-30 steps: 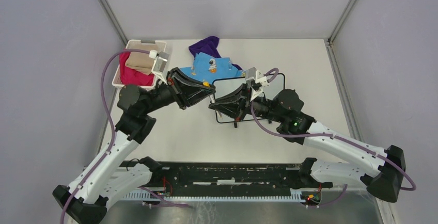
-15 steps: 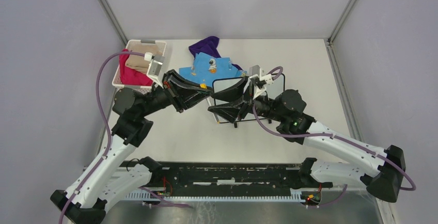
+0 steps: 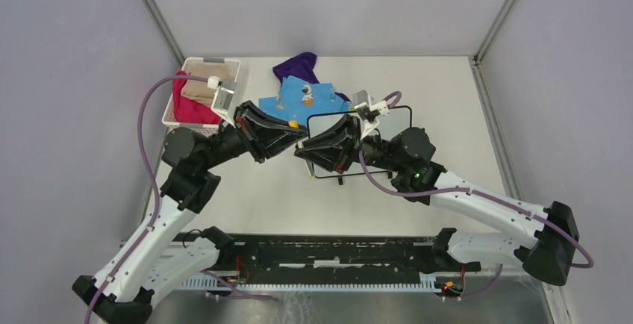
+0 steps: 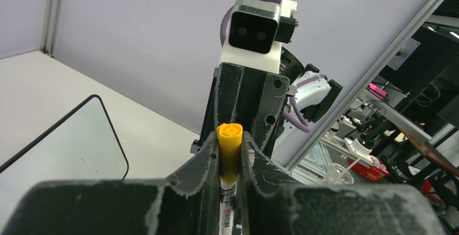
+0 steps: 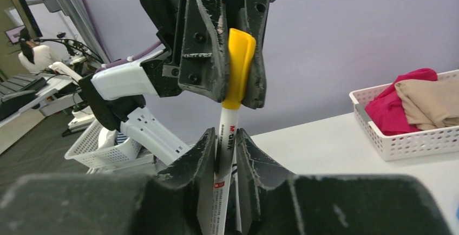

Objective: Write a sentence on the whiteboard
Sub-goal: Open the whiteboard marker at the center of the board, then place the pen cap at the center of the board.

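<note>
Barely started, by the look of it. No sentence anywhere on the visible part of the whiteboard (image 3: 392,122), lying flat on the tabletop (image 3: 448,92). Left tool (image 4: 230,148) clamped on the yellow cap of a marker (image 5: 230,110), right tool (image 5: 226,143) apparently pinching the white barrel, high above the whiteboard's left edge. Probably uncapping, so all the writing left. Behind the whiteboard, blue and purple clothes (image 3: 298,96); left of it, a laundry basket (image 3: 213,60). Arms hiding part of the whiteboard.

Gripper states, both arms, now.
Left gripper: shut on the yellow-capped white marker, at its cap.
Right gripper: fingers flank the marker's barrel; clamped or not cannot be told.
</note>
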Robot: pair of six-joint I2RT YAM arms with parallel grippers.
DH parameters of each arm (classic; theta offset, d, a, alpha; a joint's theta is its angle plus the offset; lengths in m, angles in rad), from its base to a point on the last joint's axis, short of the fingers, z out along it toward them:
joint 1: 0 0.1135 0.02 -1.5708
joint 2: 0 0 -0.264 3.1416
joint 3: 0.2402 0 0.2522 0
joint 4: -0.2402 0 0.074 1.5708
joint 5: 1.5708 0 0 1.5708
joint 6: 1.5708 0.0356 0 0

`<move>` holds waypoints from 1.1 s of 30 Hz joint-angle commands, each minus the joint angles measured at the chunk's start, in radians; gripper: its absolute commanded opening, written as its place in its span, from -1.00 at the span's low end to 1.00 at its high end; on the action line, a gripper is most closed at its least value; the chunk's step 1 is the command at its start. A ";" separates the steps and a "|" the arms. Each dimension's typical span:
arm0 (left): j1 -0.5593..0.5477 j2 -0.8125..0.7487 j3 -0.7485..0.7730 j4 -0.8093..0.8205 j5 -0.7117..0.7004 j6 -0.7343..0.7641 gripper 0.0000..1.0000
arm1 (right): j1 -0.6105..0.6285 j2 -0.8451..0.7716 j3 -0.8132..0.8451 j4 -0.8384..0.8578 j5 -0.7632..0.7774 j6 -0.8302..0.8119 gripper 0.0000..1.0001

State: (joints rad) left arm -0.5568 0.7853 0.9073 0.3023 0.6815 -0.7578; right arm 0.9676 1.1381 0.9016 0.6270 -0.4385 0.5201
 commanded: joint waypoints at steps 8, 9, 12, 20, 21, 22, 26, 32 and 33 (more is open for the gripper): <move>-0.005 -0.044 0.053 -0.015 -0.116 0.009 -0.96 | -0.004 -0.106 -0.083 -0.059 0.024 -0.111 -1.00; -0.005 -0.048 0.057 -0.014 -0.130 0.006 -0.96 | -0.004 -0.119 -0.102 -0.071 0.034 -0.119 -1.00; -0.005 -0.057 0.059 0.005 -0.153 -0.008 -0.96 | -0.005 -0.157 -0.143 -0.085 0.039 -0.126 -1.00; -0.005 -0.064 0.041 0.041 -0.177 -0.032 -0.96 | -0.004 -0.211 -0.187 -0.097 0.073 -0.133 -1.00; -0.005 -0.064 0.041 0.037 -0.178 -0.030 -0.96 | -0.004 -0.218 -0.190 -0.102 0.081 -0.137 -1.00; -0.005 -0.064 0.043 0.021 -0.183 -0.022 -0.96 | -0.004 -0.226 -0.191 -0.115 0.093 -0.146 -1.00; -0.005 -0.075 0.092 -0.254 -0.364 0.098 -0.97 | -0.004 -0.300 -0.198 -0.234 0.227 -0.219 -1.00; -0.005 -0.035 0.158 -0.819 -0.907 0.235 -0.96 | -0.004 -0.462 -0.242 -0.539 0.570 -0.326 -1.00; -0.005 -0.019 0.150 -0.868 -0.953 0.245 -0.96 | -0.003 -0.490 -0.250 -0.586 0.607 -0.336 -1.00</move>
State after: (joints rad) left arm -0.5644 0.7261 1.0325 -0.2142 0.0677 -0.6243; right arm 0.9665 0.7269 0.6765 0.2428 -0.0727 0.2714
